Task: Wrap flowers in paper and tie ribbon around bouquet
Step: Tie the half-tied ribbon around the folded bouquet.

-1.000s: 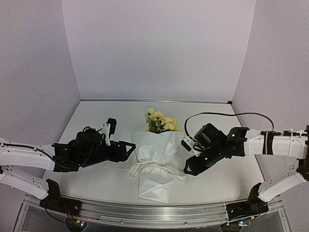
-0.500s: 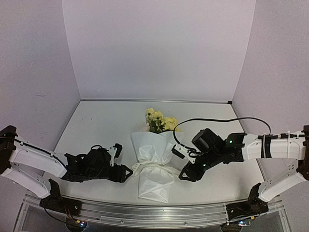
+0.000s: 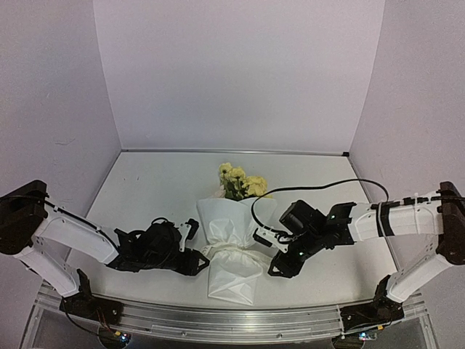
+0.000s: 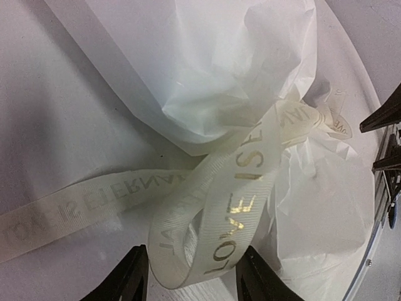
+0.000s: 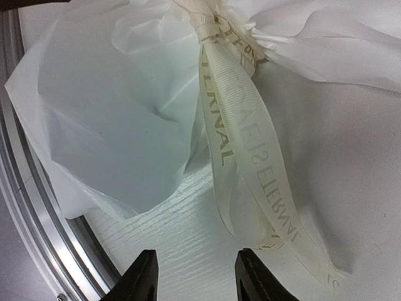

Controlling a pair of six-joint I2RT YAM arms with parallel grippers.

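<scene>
Since a second ago both arms have sunk toward the frame's lower middle. The left pincer (image 3: pixel 199 263) has come down to the waist of the bouquet (image 3: pixel 231 234), and the right pincer (image 3: pixel 275 268) has closed in on it from the right. The bouquet lies mid-table, flowers (image 3: pixel 242 183) toward the top, its white paper (image 3: pixel 232 280) cinched by a cream ribbon (image 4: pixel 244 182) with gold lettering. The left jaws stand spread, flanking the ribbon's loop. The right jaws stand spread over bare table (image 5: pixel 188 251), with a ribbon tail just above them.

L arm low, L gripper (image 3: pixel 195 263) pointing inward, jaws apart. R arm stretched inward, R gripper (image 3: pixel 277 267) tilted down, jaws apart.
</scene>
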